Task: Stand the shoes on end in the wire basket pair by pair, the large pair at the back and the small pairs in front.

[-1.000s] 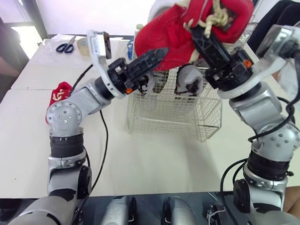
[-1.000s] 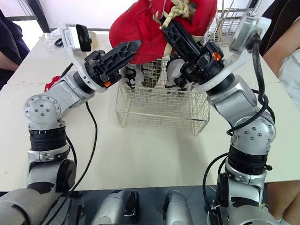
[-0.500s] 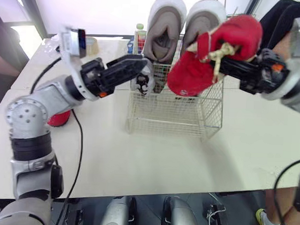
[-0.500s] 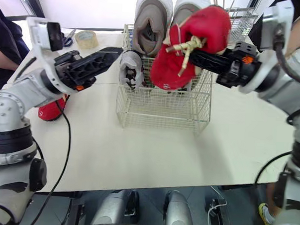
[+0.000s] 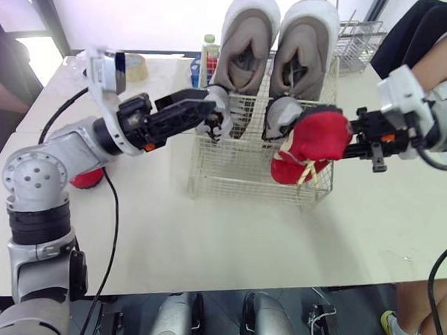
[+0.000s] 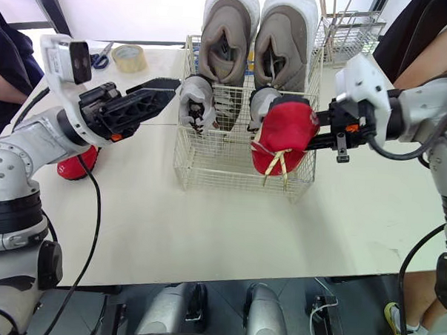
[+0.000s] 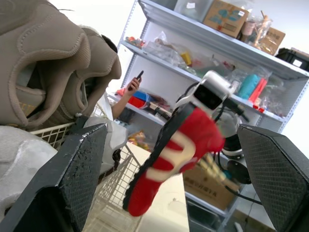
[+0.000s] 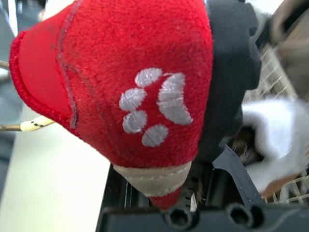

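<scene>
Left arm stretches toward 2 o'clock, the left hand point(image 5: 202, 106) with its fingers spread wide apart. Right forearm lies level, pointing to 9 o'clock, the right hand point(image 5: 355, 140) clamped on a shoe point(image 5: 314, 136).

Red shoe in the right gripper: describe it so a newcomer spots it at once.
A wire basket of beige shoes and grey shoes stands on the white table. At its front right corner the right gripper holds the red shoe in the air. Unlike those, it is fleecy red with tan laces and a paw print.
</scene>
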Action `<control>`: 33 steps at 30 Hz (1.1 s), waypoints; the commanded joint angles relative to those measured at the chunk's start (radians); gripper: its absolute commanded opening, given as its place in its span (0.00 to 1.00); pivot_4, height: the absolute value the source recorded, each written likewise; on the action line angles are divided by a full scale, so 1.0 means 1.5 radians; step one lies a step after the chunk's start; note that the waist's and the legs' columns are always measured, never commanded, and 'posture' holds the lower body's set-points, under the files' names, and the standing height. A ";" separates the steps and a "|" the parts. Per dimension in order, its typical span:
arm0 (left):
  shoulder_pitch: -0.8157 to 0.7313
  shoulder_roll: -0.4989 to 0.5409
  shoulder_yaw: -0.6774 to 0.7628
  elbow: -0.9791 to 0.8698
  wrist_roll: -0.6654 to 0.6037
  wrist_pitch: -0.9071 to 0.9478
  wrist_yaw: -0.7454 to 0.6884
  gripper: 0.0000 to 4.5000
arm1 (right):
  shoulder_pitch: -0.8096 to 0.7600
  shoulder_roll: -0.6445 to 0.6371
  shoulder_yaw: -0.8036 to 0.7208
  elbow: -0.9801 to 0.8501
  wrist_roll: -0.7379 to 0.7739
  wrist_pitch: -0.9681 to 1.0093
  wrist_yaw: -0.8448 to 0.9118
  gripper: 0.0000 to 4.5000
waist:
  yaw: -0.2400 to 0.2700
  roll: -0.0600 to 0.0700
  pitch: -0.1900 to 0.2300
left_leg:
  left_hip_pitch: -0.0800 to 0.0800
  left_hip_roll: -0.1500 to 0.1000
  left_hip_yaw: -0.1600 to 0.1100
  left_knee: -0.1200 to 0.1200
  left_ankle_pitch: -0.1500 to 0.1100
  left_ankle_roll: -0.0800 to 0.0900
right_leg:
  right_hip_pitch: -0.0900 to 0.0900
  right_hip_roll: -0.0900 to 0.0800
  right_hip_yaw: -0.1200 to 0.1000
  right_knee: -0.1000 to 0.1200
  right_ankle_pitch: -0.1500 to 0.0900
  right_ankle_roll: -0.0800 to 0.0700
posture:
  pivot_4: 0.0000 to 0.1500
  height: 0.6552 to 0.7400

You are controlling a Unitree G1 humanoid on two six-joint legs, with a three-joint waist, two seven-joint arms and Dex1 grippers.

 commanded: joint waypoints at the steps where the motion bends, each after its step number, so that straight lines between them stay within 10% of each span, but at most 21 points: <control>1: 0.002 0.004 -0.001 -0.032 -0.005 -0.006 0.008 0.98 | -0.022 0.007 0.001 0.026 -0.054 -0.055 0.031 0.11 | 0.000 0.000 0.000 | 0.000 0.000 0.000 0.000 0.000 0.000 | 0.000 0.000 0.000 0.000 0.000 0.000 | 1.00 1.00; 11: 0.008 -0.003 -0.009 -0.045 -0.012 -0.011 0.032 0.98 | 0.021 0.061 0.011 0.018 -0.100 -0.057 0.027 0.11 | 0.000 0.000 0.000 | 0.000 0.000 0.000 0.000 0.000 -0.001 | 0.000 0.000 0.000 0.000 0.000 0.000 | 1.00 1.00; 19: 0.007 0.006 -0.015 -0.045 -0.003 -0.010 0.029 1.00 | 0.057 0.045 -0.008 -0.021 -0.130 -0.044 0.010 0.99 | 0.000 0.000 0.000 | 0.000 0.000 0.000 0.000 0.000 -0.001 | 0.000 0.000 0.000 0.000 0.000 0.000 | 1.00 1.00; 33: 0.045 0.119 0.028 -0.015 0.165 -0.078 0.077 1.00 | -0.026 -0.011 -0.212 -0.108 0.060 0.148 -0.058 0.99 | -0.001 0.000 0.000 | 0.000 0.000 -0.001 0.000 0.000 -0.001 | 0.000 0.000 0.000 0.001 0.000 0.000 | 1.00 1.00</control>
